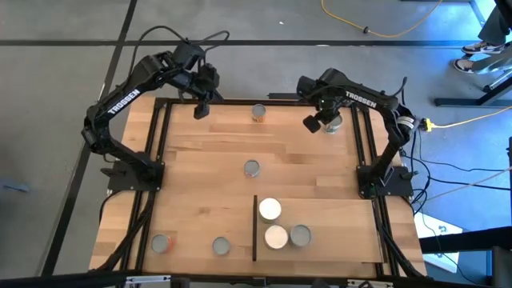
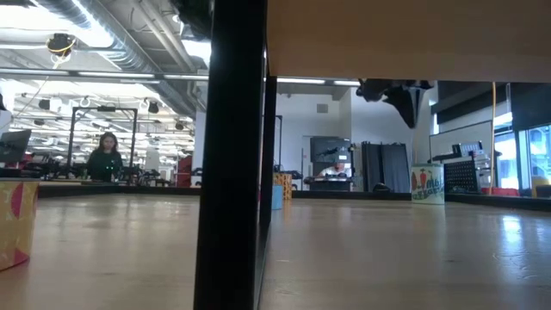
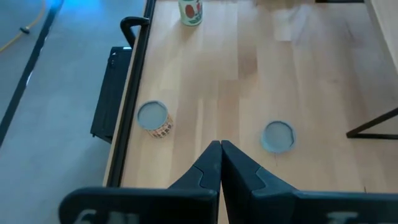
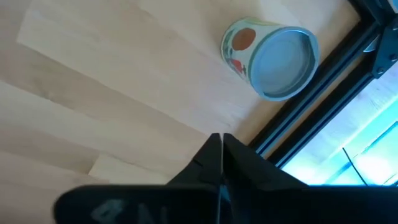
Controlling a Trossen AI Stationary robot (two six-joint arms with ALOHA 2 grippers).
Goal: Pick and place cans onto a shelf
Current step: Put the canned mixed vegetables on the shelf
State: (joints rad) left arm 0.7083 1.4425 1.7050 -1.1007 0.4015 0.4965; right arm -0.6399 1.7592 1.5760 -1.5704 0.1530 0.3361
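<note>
Several cans stand on the wooden tabletop. One with an orange label (image 1: 258,113) is at the far edge, and a grey-topped one (image 1: 252,168) is mid-table. Two more cans (image 1: 163,243) (image 1: 222,246) are at the near left. Two white-topped cans (image 1: 270,210) (image 1: 276,237) and a grey one (image 1: 300,234) stand on the shelf (image 1: 344,216) at the near right. A red-and-green labelled can (image 1: 332,122) (image 4: 273,56) stands at the far right by the frame. My right gripper (image 1: 314,124) (image 4: 221,140) is shut just to its left, apart from it. My left gripper (image 1: 200,108) (image 3: 221,146) is shut and empty at the far left.
A black frame (image 1: 364,152) runs around the tabletop. The shelf's dark strip (image 1: 254,228) stands up along its left edge and fills the middle of the low view (image 2: 232,155). Bare wood lies between the cans mid-table. A person (image 2: 105,158) sits far off in the room.
</note>
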